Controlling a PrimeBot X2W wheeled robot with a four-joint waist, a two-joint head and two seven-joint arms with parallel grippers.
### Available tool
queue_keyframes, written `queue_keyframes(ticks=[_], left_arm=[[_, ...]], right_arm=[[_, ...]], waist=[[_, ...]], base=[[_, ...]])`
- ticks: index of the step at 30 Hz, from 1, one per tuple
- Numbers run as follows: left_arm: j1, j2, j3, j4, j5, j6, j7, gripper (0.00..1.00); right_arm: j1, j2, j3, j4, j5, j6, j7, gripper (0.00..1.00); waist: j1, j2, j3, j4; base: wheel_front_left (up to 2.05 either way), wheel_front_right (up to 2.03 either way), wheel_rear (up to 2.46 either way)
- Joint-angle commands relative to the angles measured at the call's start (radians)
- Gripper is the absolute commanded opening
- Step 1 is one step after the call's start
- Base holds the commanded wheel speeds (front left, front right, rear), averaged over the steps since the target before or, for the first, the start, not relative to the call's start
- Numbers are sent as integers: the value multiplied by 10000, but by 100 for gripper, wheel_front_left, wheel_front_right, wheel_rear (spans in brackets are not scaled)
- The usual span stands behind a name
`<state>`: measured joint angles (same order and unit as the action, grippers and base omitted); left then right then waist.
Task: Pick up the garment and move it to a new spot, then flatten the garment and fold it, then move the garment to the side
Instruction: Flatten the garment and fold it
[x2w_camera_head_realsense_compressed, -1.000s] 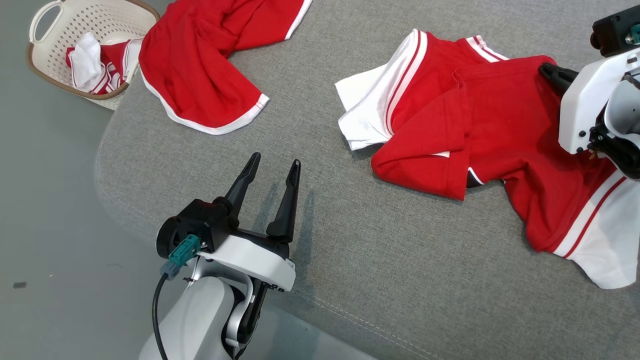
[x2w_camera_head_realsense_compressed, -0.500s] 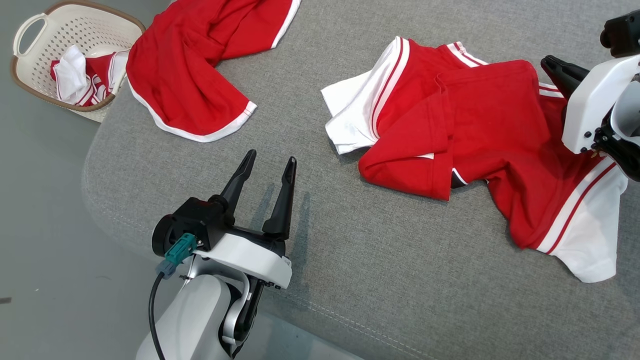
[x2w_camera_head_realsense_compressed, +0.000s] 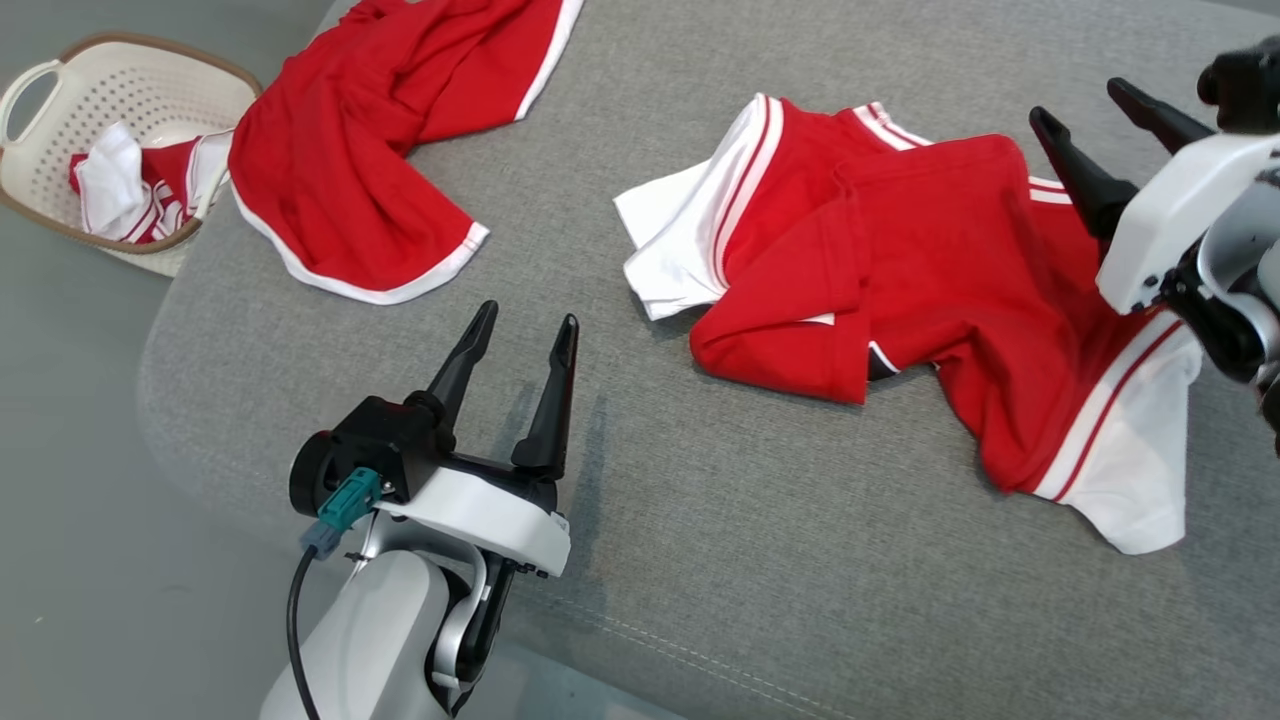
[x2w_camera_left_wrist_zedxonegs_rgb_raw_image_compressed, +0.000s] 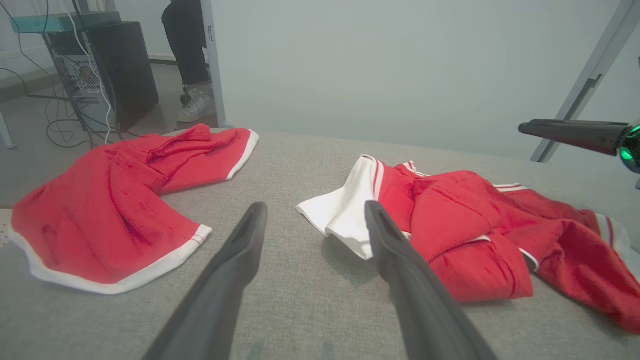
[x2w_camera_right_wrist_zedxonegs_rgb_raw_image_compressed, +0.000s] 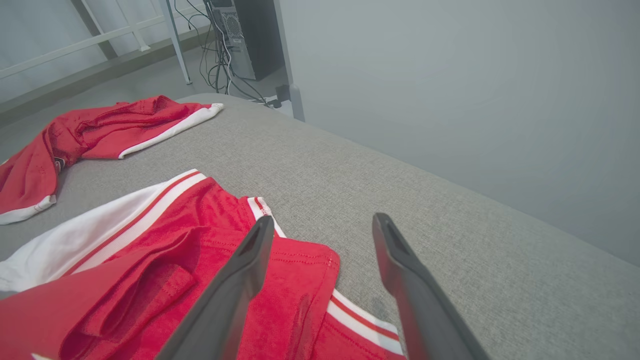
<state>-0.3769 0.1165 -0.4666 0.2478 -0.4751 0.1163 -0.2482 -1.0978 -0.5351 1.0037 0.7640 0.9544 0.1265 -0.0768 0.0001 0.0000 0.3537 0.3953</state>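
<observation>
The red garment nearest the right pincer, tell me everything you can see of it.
The red garment is soft knit fabric with white panels and red-and-white stripe trim. It lies crumpled and partly folded over itself on the grey padded surface, not flattened. The right pincer is open over one edge, gripping nothing.

Top edge crops 2nd red shirt (x2w_camera_head_realsense_compressed: 340, 180); right gripper (x2w_camera_head_realsense_compressed: 1075, 98) hides pt of garment (x2w_camera_head_realsense_compressed: 900, 250); person (x2w_camera_left_wrist_zedxonegs_rgb_raw_image_compressed: 185, 45) cut off above legs.
</observation>
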Motion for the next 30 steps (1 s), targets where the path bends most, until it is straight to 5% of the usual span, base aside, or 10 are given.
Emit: queue_keyframes(ticks=[1, 7, 14, 21, 30], left_arm=[[-106, 311, 400, -262, 83, 82, -62, 100], [58, 652, 529, -531, 93, 261, 149, 100], [345, 1059, 650, -900, 110, 464, 466, 100], [882, 1458, 731, -1392, 115, 731, 820, 100], [1866, 1832, 975, -1939, -7, 1228, 1100, 100]], right_arm=[[575, 32, -102, -12, 47, 42, -424, 100], [1628, 228, -1023, 11, -214, 42, -1759, 100], [3291, 449, -4132, -1558, -1814, 42, -1845, 100], [6702, 1740, -7355, -4293, -4455, 42, -1848, 100], [9943, 3446, -9076, -6419, -6171, 42, -1548, 100]], waist=[[0, 0, -135, -176], [0, 0, -493, -773], [0, 0, -952, -1422], [0, 0, -1516, -2090], [0, 0, -2219, -2703]], base=[[0, 0, 0], [0, 0, 0], [0, 0, 0], [0, 0, 0], [0, 0, 0]])
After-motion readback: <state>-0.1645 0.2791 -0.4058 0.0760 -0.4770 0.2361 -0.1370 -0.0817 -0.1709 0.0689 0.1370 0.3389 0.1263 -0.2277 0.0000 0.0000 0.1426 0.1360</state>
